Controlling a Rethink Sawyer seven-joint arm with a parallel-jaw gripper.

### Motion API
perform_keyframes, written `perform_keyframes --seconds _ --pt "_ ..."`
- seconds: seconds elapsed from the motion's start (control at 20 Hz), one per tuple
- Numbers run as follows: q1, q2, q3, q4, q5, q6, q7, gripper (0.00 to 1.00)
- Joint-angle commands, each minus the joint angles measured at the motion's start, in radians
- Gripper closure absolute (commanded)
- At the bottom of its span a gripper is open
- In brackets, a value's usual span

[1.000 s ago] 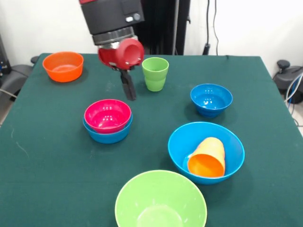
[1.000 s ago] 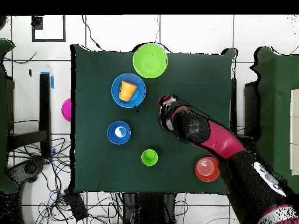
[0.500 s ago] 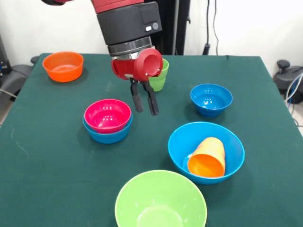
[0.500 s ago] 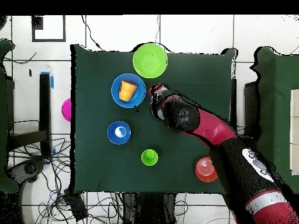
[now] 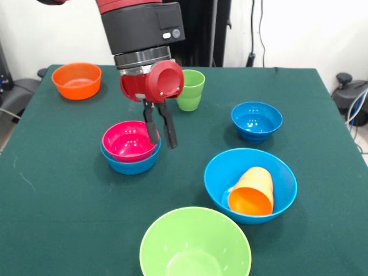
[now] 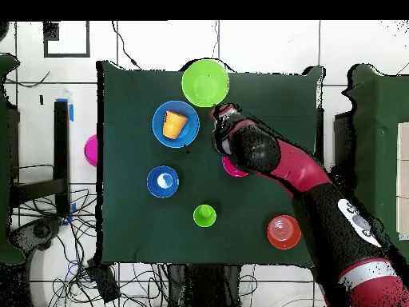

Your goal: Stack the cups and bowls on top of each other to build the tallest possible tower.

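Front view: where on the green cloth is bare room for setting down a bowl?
Free: the near-left cloth between the pink bowl stack and the lime bowl; also the strip between the orange bowl and that stack. Crowded: the right side near the large blue bowl.

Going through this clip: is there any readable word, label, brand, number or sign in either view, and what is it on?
None can be read in either view.
Two small pale marks sit on the black housing of the arm above the gripper: too small to read.
The cups and bowls, such as the pink-red bowl and the orange cup, carry no print.
The green tablecloth is plain.
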Motion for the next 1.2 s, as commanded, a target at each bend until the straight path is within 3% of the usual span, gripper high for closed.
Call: perform_keyframes --seconds 0.05,0.2,0.45,0.75,1.2 --pt "0.082 0.104 -0.037 -0.187 0.016 0.077 0.024 0.0" --pt "0.117 0.149 -0.012 -0.249 0.06 0.094 0.049 0.0" --pt "0.176 0.174 -0.015 -0.271 0.111 0.056 0.107 0.0" --pt "0.193 0.198 0.014 -0.271 0.15 0.043 0.101 0.0" --pt "0.179 0.183 0.078 -0.181 0.173 0.021 0.113 0.0"
